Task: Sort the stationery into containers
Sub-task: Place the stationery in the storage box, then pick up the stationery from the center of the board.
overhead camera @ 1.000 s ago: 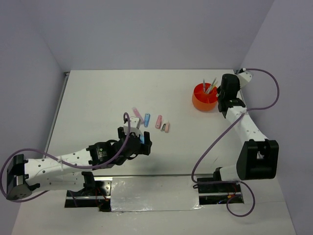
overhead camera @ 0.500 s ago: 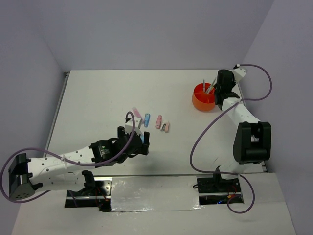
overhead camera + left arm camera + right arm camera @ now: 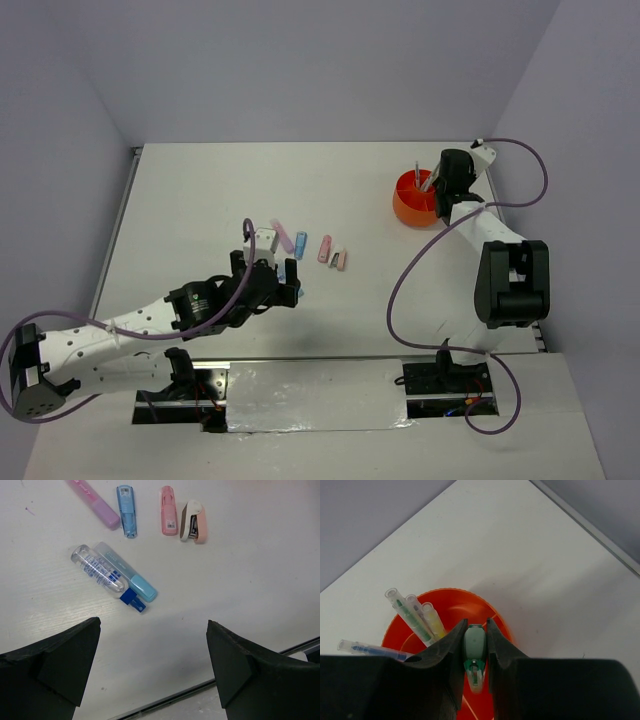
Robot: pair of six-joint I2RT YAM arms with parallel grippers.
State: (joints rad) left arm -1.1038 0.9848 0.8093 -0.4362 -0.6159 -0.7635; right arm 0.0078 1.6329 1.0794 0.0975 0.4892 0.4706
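Hovering over the orange organiser [image 3: 465, 600] at the far right of the tabletop [image 3: 250, 570], your right fingers [image 3: 476, 630] are clenched on a small green stick [image 3: 475, 644] that lies lengthwise between them. Which compartment sits beneath it, you cannot tell. A green pen [image 3: 412, 614], a yellow pen [image 3: 435, 622] and a blue pen [image 3: 370, 649] already lean in the organiser's left side.

Your left fingers [image 3: 153, 625] hang released and wide, holding nothing. Just beyond them lie a clear-and-blue tube [image 3: 100, 572] and a light blue marker [image 3: 129, 576], touching side by side, their long axes running far left to near right. A pink marker [image 3: 95, 502], blue stick [image 3: 126, 510], pink stick [image 3: 168, 510] and small pink stapler [image 3: 195, 522] lie farther off. Your left arm is much nearer these.
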